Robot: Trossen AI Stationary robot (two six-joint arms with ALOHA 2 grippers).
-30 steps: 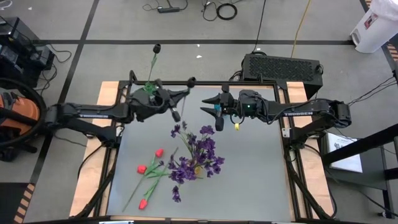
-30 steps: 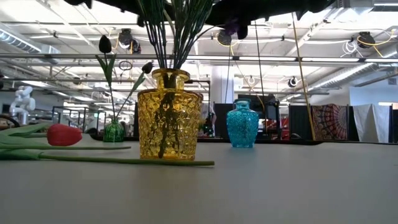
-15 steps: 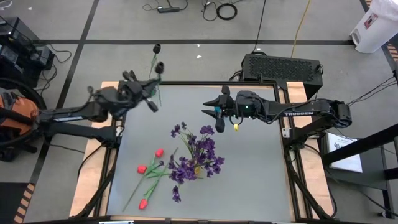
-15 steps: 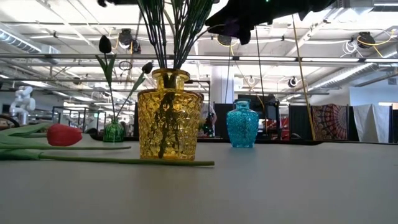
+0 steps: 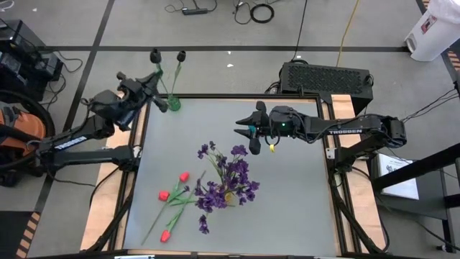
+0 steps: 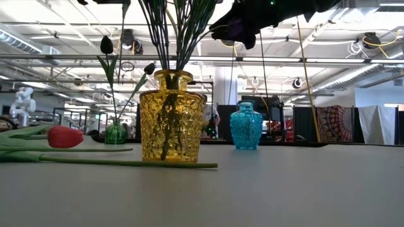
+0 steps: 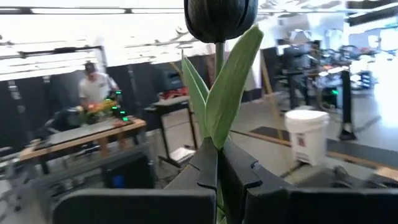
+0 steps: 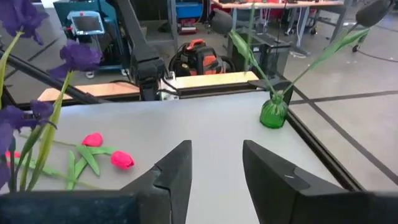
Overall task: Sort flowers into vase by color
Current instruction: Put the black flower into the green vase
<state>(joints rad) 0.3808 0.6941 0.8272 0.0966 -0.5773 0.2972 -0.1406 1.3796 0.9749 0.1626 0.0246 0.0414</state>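
Holding black-headed green-stemmed flower (image 7: 221, 18), left end effector (image 5: 147, 85) clamped on its stem beside small green glass vase (image 5: 173, 104) at worktop (image 5: 302, 187) corner. Purple sprays (image 5: 226, 180) sit in yellow vase (image 6: 171, 116). Red tulips (image 5: 171, 196) lie unsorted. Right end effector (image 8: 214, 168) part-open, empty, over worktop's far side.

White "TROSSEN" lettering along the forearms of the left arm (image 5: 68, 143) and right arm (image 5: 343, 131); nothing else legible.
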